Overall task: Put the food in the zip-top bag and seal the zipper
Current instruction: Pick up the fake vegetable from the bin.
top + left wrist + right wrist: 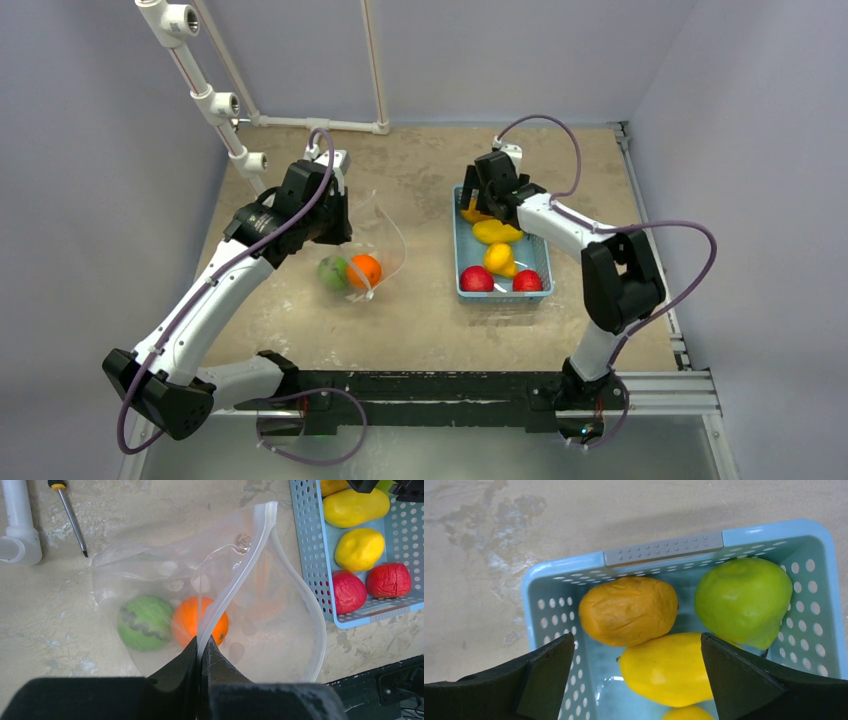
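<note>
left gripper (200, 652) is pressed together on the zipper (240, 575), pinching one lip of the bag (270, 630) so the mouth hangs open in a loop toward the basket (310, 570). the bag sits left of the bench middle, nearer the left edge. a striped green fruit (145, 622) and an orange fruit (185, 620) lie inside it, touching each other. right gripper (636, 640) is spread wide and holds nothing, hovering over the far end of the basket, which sits toward the right edge. under it are a brownish-orange fruit (626, 610), a green fruit (741, 600) and a long yellow fruit (664, 667), all packed together and touching. a second yellow fruit (360, 547) and two red fruits (347, 591) fill the near end, so six look left to move and sealing is not started. risks as i judge them: the fruits are glossy and rounded, so one could squirt out of the jaws on closing, or the jaws could catch two at once since they are crowded. only one lip is held - the other could sag and narrow the mouth, so a dropped fruit might hit the strip and roll across the bench. the slick strip might slip from the pinch, and tugging the bag upward could tip out the two fruits inside. a screwdriver (70, 520) and a white pipe (17, 525) lie near the far left corner.
</note>
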Action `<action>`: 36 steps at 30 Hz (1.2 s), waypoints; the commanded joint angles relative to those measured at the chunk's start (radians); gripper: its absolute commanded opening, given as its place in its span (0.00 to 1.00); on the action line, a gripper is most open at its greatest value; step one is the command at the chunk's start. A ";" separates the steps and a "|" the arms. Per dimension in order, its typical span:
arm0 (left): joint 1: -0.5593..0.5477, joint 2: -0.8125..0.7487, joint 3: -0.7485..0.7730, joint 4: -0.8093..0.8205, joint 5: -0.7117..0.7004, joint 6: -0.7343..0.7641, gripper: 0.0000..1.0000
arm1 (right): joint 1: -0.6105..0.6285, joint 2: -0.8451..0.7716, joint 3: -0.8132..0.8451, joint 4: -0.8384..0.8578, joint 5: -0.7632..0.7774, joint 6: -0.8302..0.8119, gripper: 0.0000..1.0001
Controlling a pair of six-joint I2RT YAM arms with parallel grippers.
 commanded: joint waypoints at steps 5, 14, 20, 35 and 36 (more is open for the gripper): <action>-0.004 -0.009 0.016 0.020 -0.030 0.020 0.00 | -0.015 0.080 0.066 0.075 -0.030 -0.047 0.99; -0.004 -0.005 0.016 0.020 -0.032 0.018 0.00 | -0.017 0.149 0.099 0.101 -0.054 -0.055 0.99; -0.004 0.000 0.026 0.012 -0.050 0.027 0.00 | -0.019 0.197 0.112 0.104 -0.052 -0.058 0.99; -0.004 -0.002 0.007 0.021 -0.035 0.019 0.00 | -0.019 0.190 0.097 0.106 -0.049 -0.062 0.51; -0.004 -0.003 0.006 0.022 -0.034 0.020 0.00 | -0.020 0.182 0.096 0.104 -0.049 -0.062 0.46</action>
